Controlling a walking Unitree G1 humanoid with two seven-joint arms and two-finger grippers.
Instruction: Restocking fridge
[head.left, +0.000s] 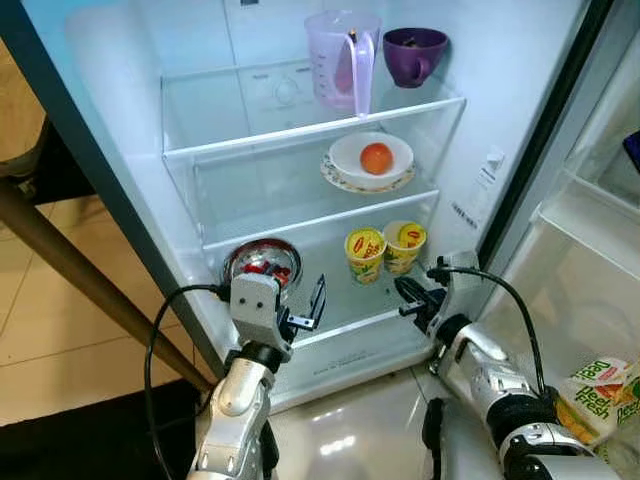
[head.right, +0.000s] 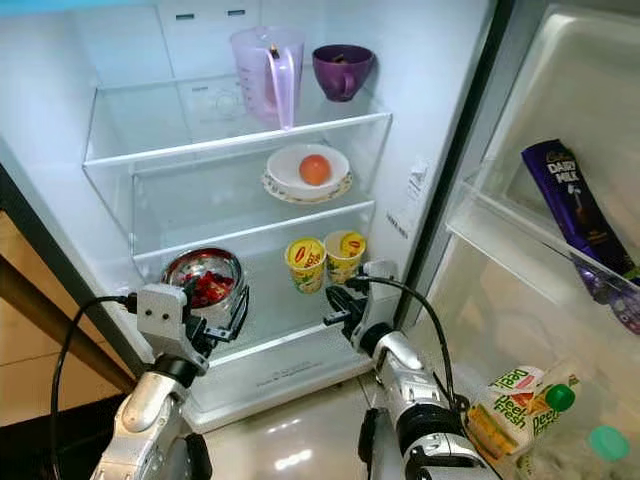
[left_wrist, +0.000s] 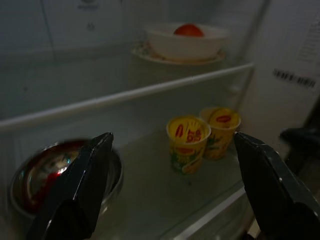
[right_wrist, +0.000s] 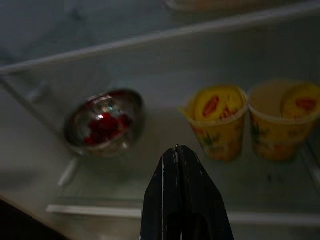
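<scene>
"DAIRY MILK" on the purple chocolate bar (head.right: 577, 205) — "Real Fresh" on the green-and-white carton (head.right: 522, 402).

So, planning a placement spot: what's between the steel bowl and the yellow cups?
Bare glass shelf between steel bowl and yellow cups, clear in both eye views.

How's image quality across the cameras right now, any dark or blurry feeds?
Left and right eye views: bright, sharp, with glare on the floor. Left wrist view: dim, but the yellow cups are readable. Right wrist view: dim and soft; the steel bowl looks blurred.
</scene>
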